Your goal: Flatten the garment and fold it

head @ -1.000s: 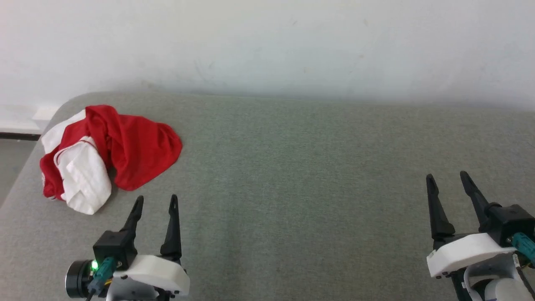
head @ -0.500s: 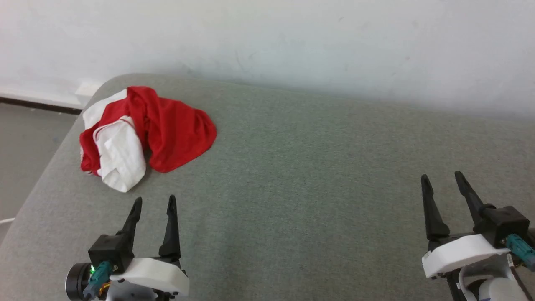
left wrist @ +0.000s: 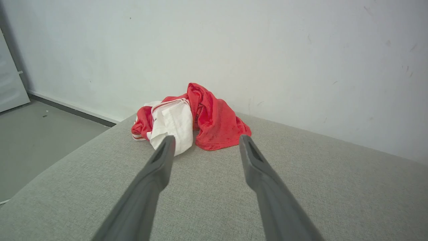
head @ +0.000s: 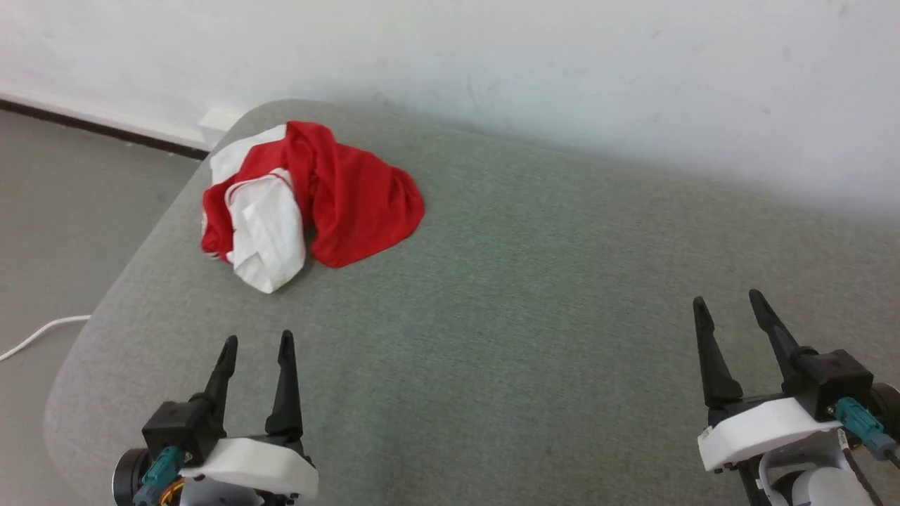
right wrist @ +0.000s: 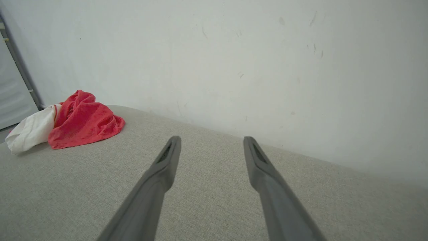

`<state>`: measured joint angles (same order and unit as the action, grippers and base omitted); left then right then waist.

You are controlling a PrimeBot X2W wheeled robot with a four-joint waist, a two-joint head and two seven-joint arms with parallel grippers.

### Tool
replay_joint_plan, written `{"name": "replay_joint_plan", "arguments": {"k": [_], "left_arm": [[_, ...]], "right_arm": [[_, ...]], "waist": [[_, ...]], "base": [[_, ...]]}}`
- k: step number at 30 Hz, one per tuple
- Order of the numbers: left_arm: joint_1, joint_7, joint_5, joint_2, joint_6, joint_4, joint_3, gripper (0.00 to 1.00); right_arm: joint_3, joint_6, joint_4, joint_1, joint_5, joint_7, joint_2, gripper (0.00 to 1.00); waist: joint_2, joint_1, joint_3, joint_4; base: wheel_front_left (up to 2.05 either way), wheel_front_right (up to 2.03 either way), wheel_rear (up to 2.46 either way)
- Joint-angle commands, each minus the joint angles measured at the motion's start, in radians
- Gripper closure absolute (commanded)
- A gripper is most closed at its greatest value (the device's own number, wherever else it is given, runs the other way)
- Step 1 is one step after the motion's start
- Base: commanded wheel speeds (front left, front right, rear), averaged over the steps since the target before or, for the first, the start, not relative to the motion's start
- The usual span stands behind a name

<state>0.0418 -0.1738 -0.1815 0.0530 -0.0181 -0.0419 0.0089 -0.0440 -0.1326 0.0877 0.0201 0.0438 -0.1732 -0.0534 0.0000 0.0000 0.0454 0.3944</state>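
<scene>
Since the previous frames my head camera has panned left, so the whole scene sits further right and more floor is exposed; the objects themselves have not shifted. The white wall (head: 492,56) closes the far side. Below it the grey upholstered surface (head: 527,281) spans the work area, with its rounded corner at the left and grey floor (head: 63,211) beyond. The garment (head: 351,197) lies crumpled in a heap near that far left corner, close to the wall, white sleeve at the near left and red body at the right. The left gripper (head: 257,339) hovers short of the heap, fingers spread and empty. The right gripper (head: 727,298) hovers well apart from the heap, fingers likewise spread and empty. A white cable (head: 42,334) lies on the floor.
</scene>
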Motion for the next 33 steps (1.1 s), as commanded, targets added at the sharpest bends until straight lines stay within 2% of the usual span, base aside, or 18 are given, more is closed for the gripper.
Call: {"name": "replay_joint_plan", "arguments": {"k": [1,19,33], "left_arm": [[0.014,-0.011,-0.01,-0.002,-0.005,-0.004,0.001,0.0],[0.027,-0.048,-0.064,-0.002,-0.007,-0.01,-0.002,0.0],[0.037,-0.078,-0.091,-0.003,-0.016,-0.018,-0.002,0.0]], "right_arm": [[0.001,0.001,0.005,0.014,-0.006,-0.011,0.002,0.0],[0.014,0.002,0.026,0.029,-0.017,-0.049,0.003,0.0],[0.015,0.002,0.043,0.031,-0.015,-0.078,0.003,0.0]], "waist": [[0.0,0.0,0.005,0.031],[0.0,0.0,0.02,0.174],[0.0,0.0,0.024,0.233]], "base": [[0.0,0.0,0.0],[0.0,0.0,0.0],[0.0,0.0,0.0]]}}
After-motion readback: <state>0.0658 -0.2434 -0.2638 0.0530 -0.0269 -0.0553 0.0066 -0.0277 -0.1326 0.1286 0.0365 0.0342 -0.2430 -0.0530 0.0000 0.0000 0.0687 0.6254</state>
